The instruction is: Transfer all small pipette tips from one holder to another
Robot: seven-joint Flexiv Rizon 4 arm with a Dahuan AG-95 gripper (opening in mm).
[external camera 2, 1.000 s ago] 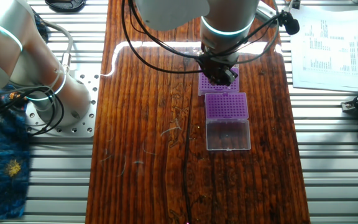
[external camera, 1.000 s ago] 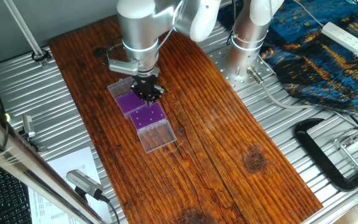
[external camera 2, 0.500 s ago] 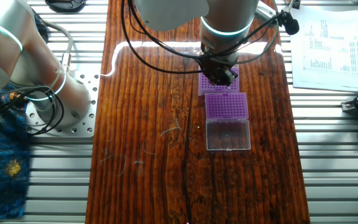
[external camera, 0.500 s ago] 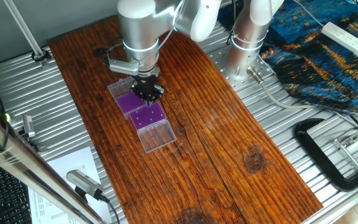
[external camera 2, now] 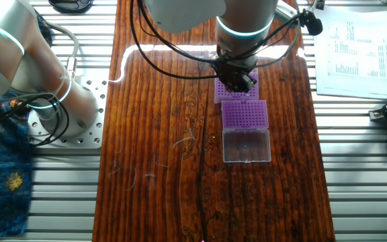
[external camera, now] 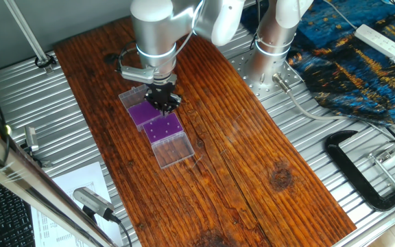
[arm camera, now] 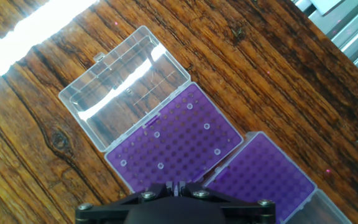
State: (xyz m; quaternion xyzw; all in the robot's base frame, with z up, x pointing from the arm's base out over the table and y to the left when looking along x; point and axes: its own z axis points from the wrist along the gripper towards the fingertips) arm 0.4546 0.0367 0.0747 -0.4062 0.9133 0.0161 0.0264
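Item: fingers (arm camera: 164,194). Change over the last second: almost none; I see only a slight shift above the far purple rack (external camera: 139,112). They look drawn close together in the hand view, but I cannot tell whether they are fully shut or pinch a tip.
Item: small pipette tips (arm camera: 156,134). Scattered in the near purple rack (external camera: 164,127), lid open, on the desk (external camera: 252,158).
Reading: I judge the transfer paused between picks, with several tips left.

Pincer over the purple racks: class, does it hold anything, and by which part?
Cannot be told. The pincer looks closed above a rack, but whether a tip sits between its fingertips is hidden.
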